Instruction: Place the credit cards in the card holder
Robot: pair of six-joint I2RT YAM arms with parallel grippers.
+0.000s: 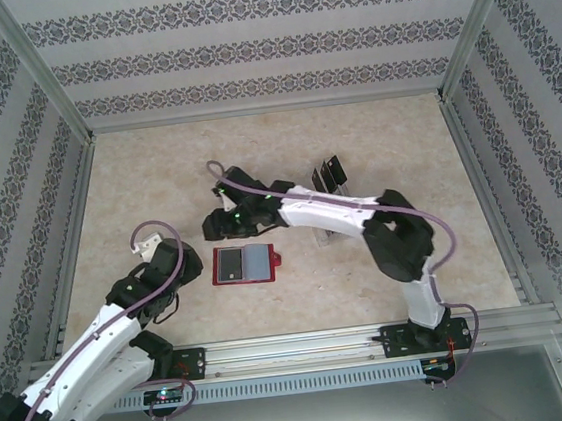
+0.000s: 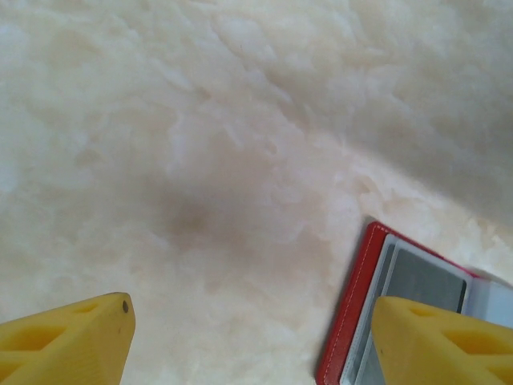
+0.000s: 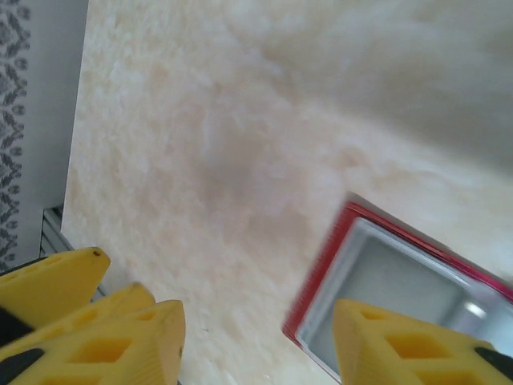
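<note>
The red card holder [image 1: 245,265] lies open on the table, grey inside up, snap tab to the right. A dark credit card [image 1: 229,264] sits in its left half. More dark credit cards [image 1: 329,173] stand upright further back. My right gripper [image 1: 214,223] hovers just behind the holder's left end; in its wrist view it [image 3: 258,321] is open and empty, with the card holder [image 3: 401,281] at lower right. My left gripper [image 1: 144,248] is left of the holder; in its wrist view it [image 2: 252,321] is open and empty, the card holder [image 2: 353,321] by its right finger.
A clear plastic rack [image 1: 326,234] lies under the right forearm, behind and right of the holder. Patterned walls and metal posts enclose the marble-look table [image 1: 137,175]. A metal rail [image 1: 305,347] runs along the near edge.
</note>
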